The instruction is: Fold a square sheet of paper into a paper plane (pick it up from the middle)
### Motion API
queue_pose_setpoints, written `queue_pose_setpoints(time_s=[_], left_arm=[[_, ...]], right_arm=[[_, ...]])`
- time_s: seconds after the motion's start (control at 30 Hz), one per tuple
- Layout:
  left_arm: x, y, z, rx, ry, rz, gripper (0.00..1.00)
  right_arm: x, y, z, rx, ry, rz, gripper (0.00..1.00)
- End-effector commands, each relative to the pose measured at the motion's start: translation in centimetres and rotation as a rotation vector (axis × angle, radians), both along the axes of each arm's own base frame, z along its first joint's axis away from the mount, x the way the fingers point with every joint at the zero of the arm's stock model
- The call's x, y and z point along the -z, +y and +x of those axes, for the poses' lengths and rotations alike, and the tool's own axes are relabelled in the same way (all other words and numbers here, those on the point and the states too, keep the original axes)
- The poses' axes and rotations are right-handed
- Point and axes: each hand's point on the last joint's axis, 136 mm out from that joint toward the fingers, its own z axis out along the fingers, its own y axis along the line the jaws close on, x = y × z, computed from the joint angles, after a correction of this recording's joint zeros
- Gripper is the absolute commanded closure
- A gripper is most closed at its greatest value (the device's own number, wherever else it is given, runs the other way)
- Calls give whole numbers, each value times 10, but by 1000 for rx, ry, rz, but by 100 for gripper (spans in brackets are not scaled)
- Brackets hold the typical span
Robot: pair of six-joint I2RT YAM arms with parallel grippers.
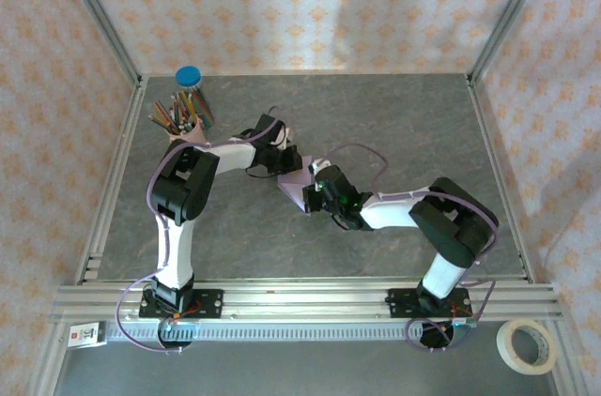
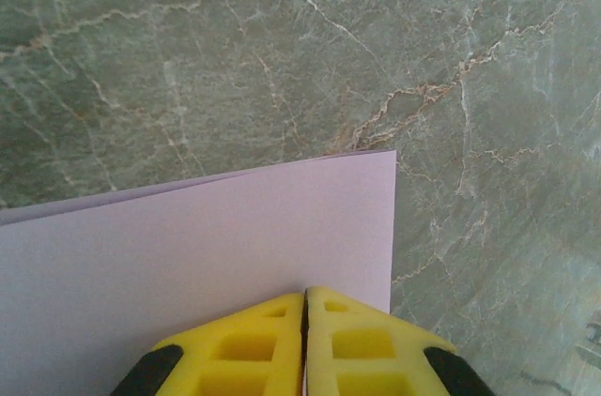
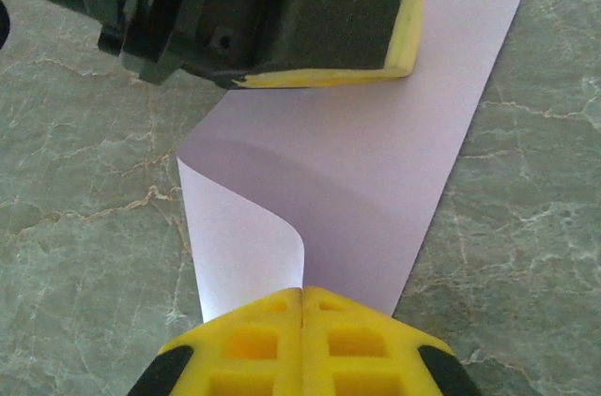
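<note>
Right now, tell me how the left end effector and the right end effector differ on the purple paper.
The left end effector rests on a flat part of the paper; the right end effector meets an edge that curls up off the table. The left seems to press the paper down; the right seems to pinch it. Both are yellow-fingered and shut.

Top view: left gripper (image 1: 289, 164) & right gripper (image 1: 314, 193) hide most of the square sheet of paper (image 1: 299, 185) — just a lilac sliver btwn them. Left wrist cam: sheet cut off at left/bottom edges. Pink cup (image 1: 192, 139) mostly behind left arm (image 1: 188, 191).
</note>
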Motion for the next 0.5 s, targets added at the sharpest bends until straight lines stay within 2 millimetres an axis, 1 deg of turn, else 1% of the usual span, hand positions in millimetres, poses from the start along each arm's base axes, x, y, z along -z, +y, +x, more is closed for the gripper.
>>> queue_pose_setpoints(time_s=[0.0,0.3,0.47], left_arm=[[42,13,-27,14,123,102,89],[43,11,-29,27,126,95,89],[43,12,-30,29,128,96,90]], right_arm=[[6,-6,8,47,14,-29,100],[19,-6,6,38,52,-62,100],[19,-6,9,48,55,-66,100]])
